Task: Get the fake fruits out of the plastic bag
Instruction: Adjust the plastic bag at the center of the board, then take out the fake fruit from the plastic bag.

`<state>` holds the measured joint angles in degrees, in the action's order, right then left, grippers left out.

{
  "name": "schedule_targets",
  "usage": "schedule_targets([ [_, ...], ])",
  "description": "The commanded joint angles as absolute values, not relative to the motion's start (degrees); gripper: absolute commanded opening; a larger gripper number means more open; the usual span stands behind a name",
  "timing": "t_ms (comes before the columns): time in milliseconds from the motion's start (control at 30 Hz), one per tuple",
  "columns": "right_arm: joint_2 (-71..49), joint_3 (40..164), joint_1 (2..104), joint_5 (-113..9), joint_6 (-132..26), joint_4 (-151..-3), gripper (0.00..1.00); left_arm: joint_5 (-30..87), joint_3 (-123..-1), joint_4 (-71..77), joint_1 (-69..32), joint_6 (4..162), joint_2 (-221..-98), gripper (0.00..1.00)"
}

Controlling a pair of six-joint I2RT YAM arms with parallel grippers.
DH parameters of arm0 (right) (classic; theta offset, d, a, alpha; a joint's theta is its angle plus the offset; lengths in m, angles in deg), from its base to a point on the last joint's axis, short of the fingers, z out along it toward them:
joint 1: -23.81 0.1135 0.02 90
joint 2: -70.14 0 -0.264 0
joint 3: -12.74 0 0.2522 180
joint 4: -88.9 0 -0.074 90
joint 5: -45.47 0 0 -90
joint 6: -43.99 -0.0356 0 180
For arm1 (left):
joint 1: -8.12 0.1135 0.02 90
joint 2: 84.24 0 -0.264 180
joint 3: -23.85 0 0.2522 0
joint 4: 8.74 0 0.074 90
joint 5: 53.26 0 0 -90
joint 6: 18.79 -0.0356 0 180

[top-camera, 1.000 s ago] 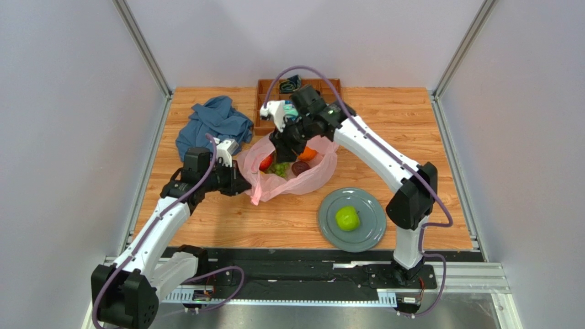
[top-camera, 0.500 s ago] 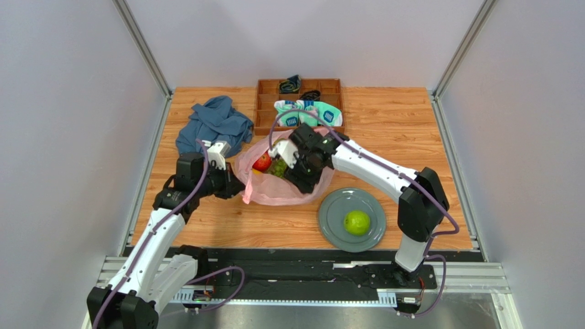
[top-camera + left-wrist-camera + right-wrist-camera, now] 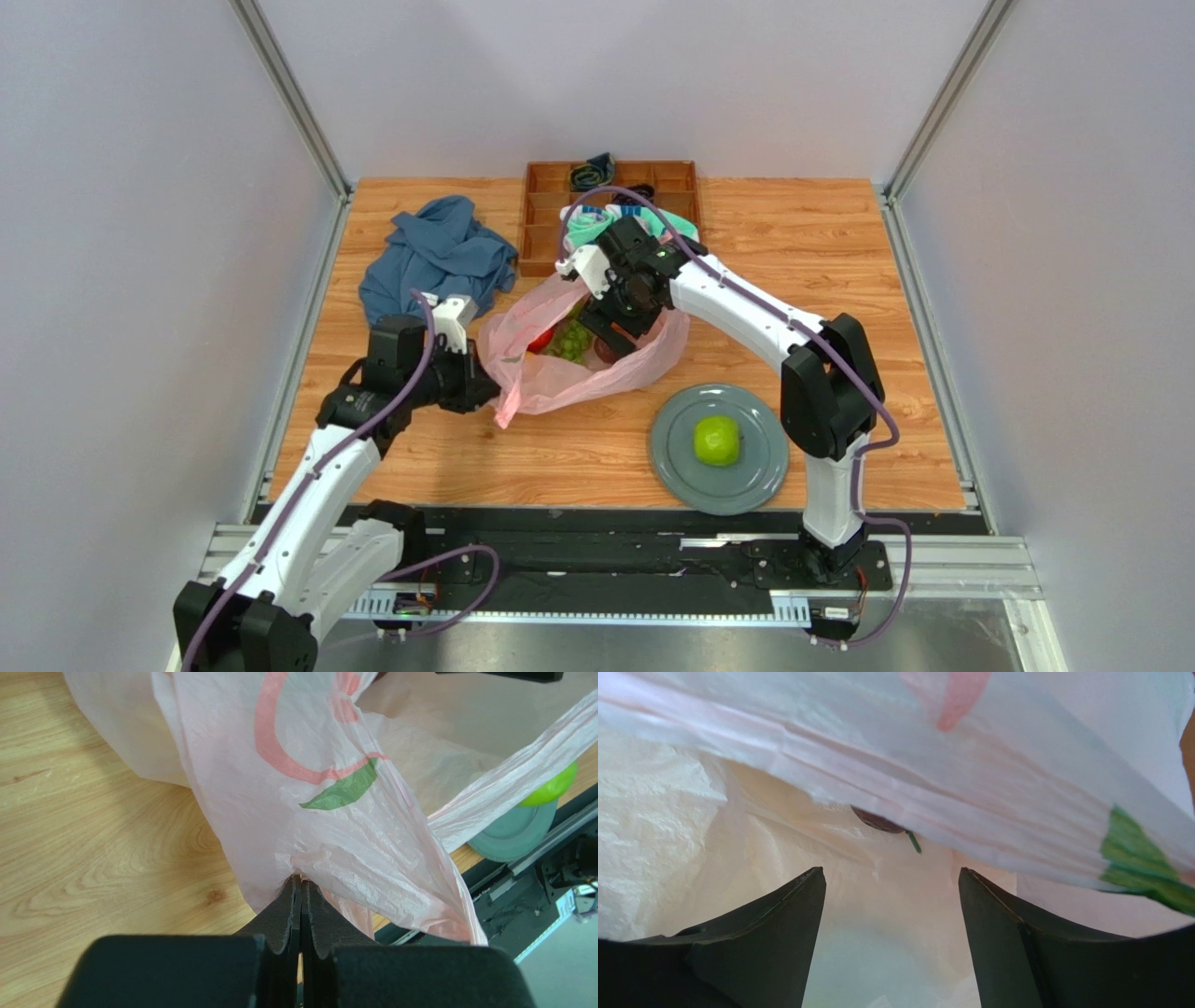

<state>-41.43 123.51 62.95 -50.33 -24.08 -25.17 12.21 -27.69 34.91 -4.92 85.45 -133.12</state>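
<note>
**Fake fruits (image 3: 565, 340) inside the plastic bag (image 3: 603, 375), frame centre**

Its edge is pinched by the closed left gripper (image 3: 301, 880). The right gripper (image 3: 889, 903) is spread, empty, inside it. Film may be caught instead of fruit if the fold is not cleared.

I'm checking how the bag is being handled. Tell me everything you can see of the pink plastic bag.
The plastic bag is thin, translucent pink film, crinkled, printed with a red curve and a green leaf shape. It lies slumped on the wooden table, mouth open upward, with a red fruit and green grapes showing inside. The left gripper is shut on a bunched fold at its left edge; the right gripper, open, reaches inside, holding nothing.
</note>
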Motion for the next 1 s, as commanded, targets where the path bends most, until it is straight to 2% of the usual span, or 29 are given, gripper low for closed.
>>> schedule_targets([
  [0, -39.28, 123.70, 65.47, -45.42, -26.59, -30.22, 0.75, 13.90, -27.62, 37.37, -9.53, 84.13, -130.38, 0.00],
  [200, -42.87, 126.95, 64.95, -35.48, -24.66, -31.72, 0.77, 10.03, -24.71, 33.06, -11.65, 83.43, -134.59, 0.00],
  [333, -45.78, 128.71, 63.54, -34.60, -23.42, -31.11, 0.85, 10.02, -24.80, 32.88, -13.41, 83.07, -135.48, 0.00],
  [533, -47.54, 131.69, 63.10, -39.95, -21.67, -28.82, 0.90, 3.71, -23.40, 30.77, -16.22, 82.55, -138.28, 0.00],
  [967, -56.85, 144.79, 60.03, -51.64, -21.84, -21.44, 0.92, -2.36, -25.51, 31.21, -18.07, 80.26, -141.28, 0.00],
])
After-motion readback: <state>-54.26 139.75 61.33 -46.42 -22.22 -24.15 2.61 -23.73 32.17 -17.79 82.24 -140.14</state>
